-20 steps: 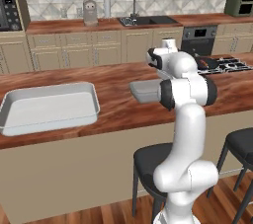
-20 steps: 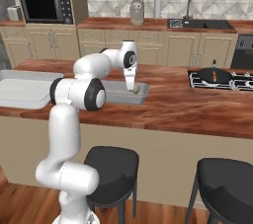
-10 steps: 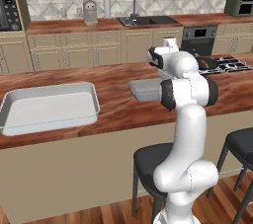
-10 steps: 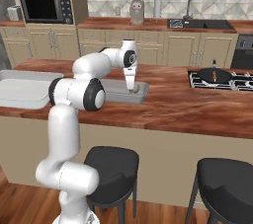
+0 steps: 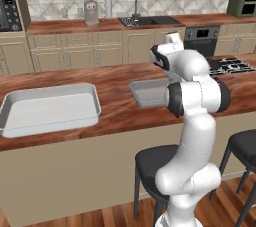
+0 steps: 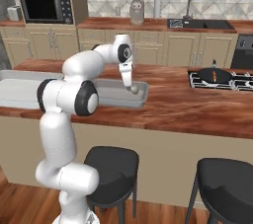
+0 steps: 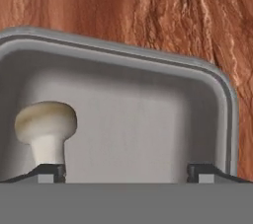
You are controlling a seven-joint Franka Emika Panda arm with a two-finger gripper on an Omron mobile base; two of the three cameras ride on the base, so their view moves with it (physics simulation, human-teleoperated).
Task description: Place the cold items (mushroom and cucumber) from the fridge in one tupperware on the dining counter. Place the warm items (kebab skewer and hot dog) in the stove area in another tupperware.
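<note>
Left base view: arm (image 5: 192,96) reaches over the dining counter (image 5: 117,106); small tub (image 5: 147,93) at mid-counter, larger tub (image 5: 50,108) toward the left end.
Right base view: gripper (image 6: 131,88) hangs inside the small tub (image 6: 141,97), near its right end.
Hand view: jaws spread wide, gripping nothing; mushroom (image 7: 45,128) lies on its side on the tub floor (image 7: 138,124), stem at one fingertip (image 7: 49,172).
Risk: in my judgement, lifting off could catch the stem with that finger and drag the mushroom.
</note>
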